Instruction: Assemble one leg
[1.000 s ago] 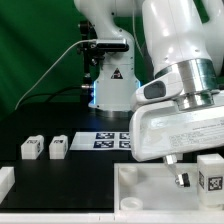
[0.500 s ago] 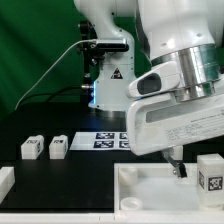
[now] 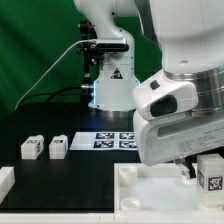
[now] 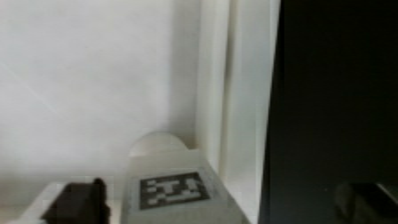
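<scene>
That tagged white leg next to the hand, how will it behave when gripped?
Probably stiff: the leg looks like moulded plastic. Likely light, since it is small beside the hand. Its smooth faces might slip, and standing tall it may tip if nudged.

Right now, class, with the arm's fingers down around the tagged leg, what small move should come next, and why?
Probably a small sideways shift to centre the fingers on the leg before closing. In the wrist view the fingers stand apart with the tagged leg between them, untouched, and it sits nearer one finger than the other.
</scene>
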### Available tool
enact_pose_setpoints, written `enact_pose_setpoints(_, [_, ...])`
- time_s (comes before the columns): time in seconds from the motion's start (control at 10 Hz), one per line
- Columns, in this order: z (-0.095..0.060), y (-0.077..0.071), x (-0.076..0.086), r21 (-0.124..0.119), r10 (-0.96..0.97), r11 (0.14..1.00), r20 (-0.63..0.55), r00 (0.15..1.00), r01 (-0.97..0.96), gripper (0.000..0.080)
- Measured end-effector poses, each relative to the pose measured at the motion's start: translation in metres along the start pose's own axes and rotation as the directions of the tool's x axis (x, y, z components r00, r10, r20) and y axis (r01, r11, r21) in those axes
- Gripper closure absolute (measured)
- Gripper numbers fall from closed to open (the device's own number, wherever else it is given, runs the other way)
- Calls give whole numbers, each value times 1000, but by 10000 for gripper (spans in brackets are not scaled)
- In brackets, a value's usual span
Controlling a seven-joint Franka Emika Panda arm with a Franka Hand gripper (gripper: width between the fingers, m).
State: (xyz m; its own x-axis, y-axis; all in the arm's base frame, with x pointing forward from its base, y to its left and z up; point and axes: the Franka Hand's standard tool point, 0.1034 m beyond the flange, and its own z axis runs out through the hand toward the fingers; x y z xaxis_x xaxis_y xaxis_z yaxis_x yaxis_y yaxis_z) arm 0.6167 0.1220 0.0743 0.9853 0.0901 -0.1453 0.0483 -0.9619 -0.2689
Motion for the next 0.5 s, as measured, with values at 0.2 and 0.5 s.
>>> enact_pose_setpoints(0.2, [0, 1, 0, -1, 63, 998, 1, 998, -63, 414])
enact_pose_setpoints(0.5, [1, 5, 0, -5, 375, 927, -2, 927, -375, 496])
